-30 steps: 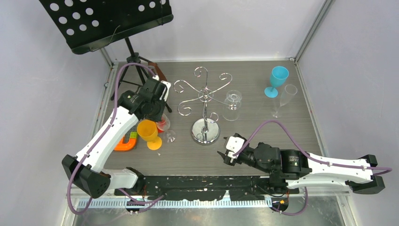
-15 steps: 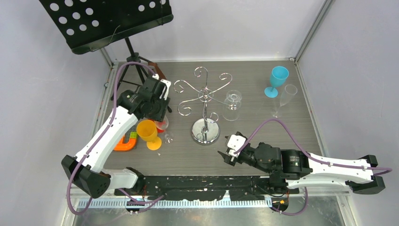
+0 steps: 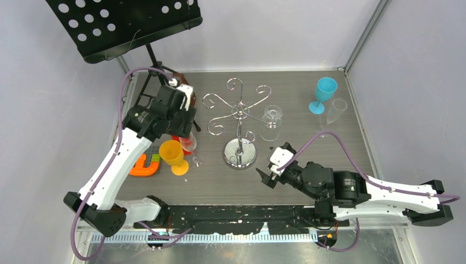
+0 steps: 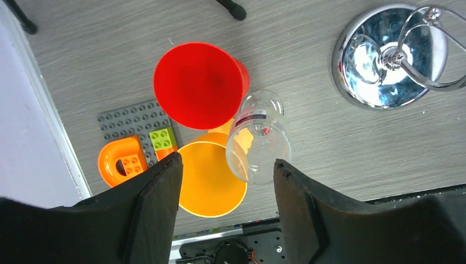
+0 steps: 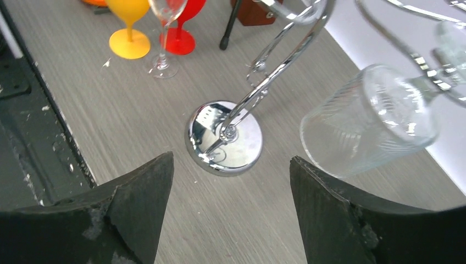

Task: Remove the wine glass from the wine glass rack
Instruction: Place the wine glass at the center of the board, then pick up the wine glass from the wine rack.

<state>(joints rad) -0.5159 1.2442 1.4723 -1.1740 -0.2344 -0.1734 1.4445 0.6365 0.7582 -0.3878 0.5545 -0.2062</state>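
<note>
Wine glass [image 5: 373, 121] hangs bowl-down, tilted, from an arm of the rack [image 5: 224, 137], right of its post, mid-worktop [image 3: 308, 143]. Right fingers [image 5: 137, 209] apart, empty, near the rack base, clear of the glass. Left fingers [image 4: 154, 209] apart, empty, above red goblet [image 4: 198, 85], orange goblet [image 4: 211, 179], clear flute [image 4: 258, 137].

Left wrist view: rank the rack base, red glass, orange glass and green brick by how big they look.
1. Rack base
2. Red glass
3. Orange glass, partly hidden by the clear glass
4. Green brick
The glass rims are nearer the camera than the base, so true sizes stay unsure.
</note>
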